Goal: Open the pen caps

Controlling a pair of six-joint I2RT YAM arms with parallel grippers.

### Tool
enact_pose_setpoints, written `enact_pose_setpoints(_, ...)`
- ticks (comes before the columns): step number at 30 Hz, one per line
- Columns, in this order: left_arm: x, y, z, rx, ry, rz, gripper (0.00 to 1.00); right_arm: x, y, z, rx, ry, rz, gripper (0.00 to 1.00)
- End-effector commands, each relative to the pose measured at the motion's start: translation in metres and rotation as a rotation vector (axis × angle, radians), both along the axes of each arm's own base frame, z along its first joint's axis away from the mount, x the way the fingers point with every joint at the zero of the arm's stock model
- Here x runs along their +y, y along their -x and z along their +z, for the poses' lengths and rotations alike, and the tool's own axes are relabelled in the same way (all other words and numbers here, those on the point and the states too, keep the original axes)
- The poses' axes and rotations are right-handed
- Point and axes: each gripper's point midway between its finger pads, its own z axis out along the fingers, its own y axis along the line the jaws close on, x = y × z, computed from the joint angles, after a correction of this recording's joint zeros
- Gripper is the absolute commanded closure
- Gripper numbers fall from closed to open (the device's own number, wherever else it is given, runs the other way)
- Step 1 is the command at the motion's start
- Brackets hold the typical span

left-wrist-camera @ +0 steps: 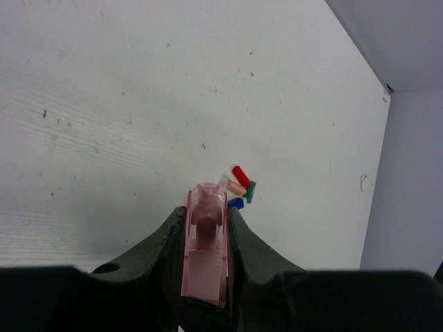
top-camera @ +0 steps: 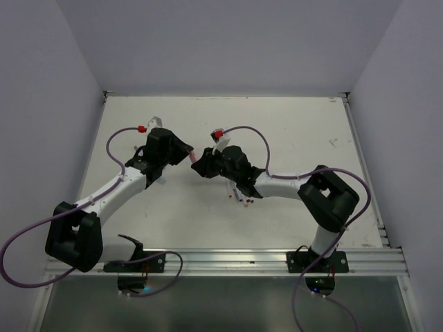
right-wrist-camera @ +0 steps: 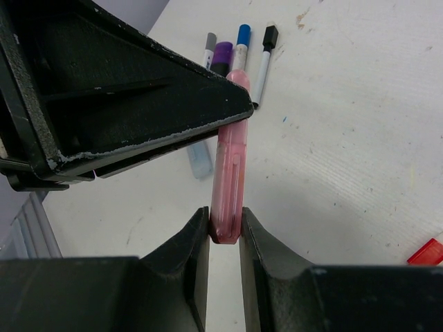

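Note:
A translucent pink highlighter (top-camera: pixel 196 158) is held between both grippers above the table's middle. My left gripper (top-camera: pixel 188 153) is shut on it; in the left wrist view (left-wrist-camera: pixel 206 221) the nib shows through the pink cap (left-wrist-camera: pixel 206 200). My right gripper (top-camera: pixel 205 166) is shut on the clipped end of the pink piece (right-wrist-camera: pixel 230 159), fingertips (right-wrist-camera: pixel 201 228) pinching its tip. Loose red (left-wrist-camera: pixel 241 174), salmon (left-wrist-camera: pixel 237 187), green (left-wrist-camera: pixel 250 191) and blue (left-wrist-camera: pixel 236 203) caps lie on the table. Pens with grey (right-wrist-camera: pixel 210 41), purple (right-wrist-camera: pixel 222 54), blue (right-wrist-camera: pixel 243 34) and black (right-wrist-camera: pixel 270 36) caps lie together.
The left gripper's black body (right-wrist-camera: pixel 138 104) fills the upper left of the right wrist view. A light blue piece (right-wrist-camera: pixel 199 159) and a red cap (right-wrist-camera: pixel 426 252) lie on the white table (top-camera: pixel 297 124). Several pens (top-camera: pixel 237 197) lie under the right arm. Walls enclose three sides.

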Motion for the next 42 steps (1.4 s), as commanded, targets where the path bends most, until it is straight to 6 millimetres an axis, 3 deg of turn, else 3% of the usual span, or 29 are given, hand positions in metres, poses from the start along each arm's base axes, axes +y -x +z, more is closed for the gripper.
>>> enact_pose_setpoints(1,0.001,-0.006,0.018,-0.066,0.023,0.025,0.89,0.001,-0.002,0.028,-0.066,-0.058,0.006,0.88)
enact_pose_setpoints(3,0.003,-0.007,0.019,-0.071,0.019,0.033,0.89,-0.001,-0.002,0.028,-0.069,-0.056,0.007,0.88)
enact_pose_setpoints(6,0.003,-0.007,0.02,-0.077,0.019,0.037,0.89,-0.002,-0.001,0.032,-0.075,-0.063,0.005,0.71)
enact_pose_setpoints(10,0.002,-0.006,0.018,-0.075,0.021,0.032,0.9,-0.002,-0.003,0.041,-0.09,-0.076,-0.001,0.6)
enact_pose_setpoints(13,0.002,-0.005,0.018,-0.074,0.022,0.027,0.91,-0.002,-0.006,0.046,-0.097,-0.082,-0.008,0.57)
enact_pose_setpoints(20,0.004,-0.005,0.016,-0.072,0.006,0.032,0.91,-0.003,-0.011,0.051,-0.104,-0.086,-0.015,0.6)
enact_pose_setpoints(30,0.003,-0.008,0.021,-0.086,0.016,0.038,0.91,-0.002,-0.009,0.042,-0.082,-0.075,0.003,0.78)
enact_pose_setpoints(36,0.0,-0.011,0.028,-0.103,0.051,0.049,0.92,-0.001,-0.003,0.034,-0.064,-0.071,0.031,0.77)
enact_pose_setpoints(42,0.0,-0.012,0.029,-0.105,0.054,0.046,0.92,-0.001,-0.005,0.039,-0.076,-0.074,0.028,0.71)
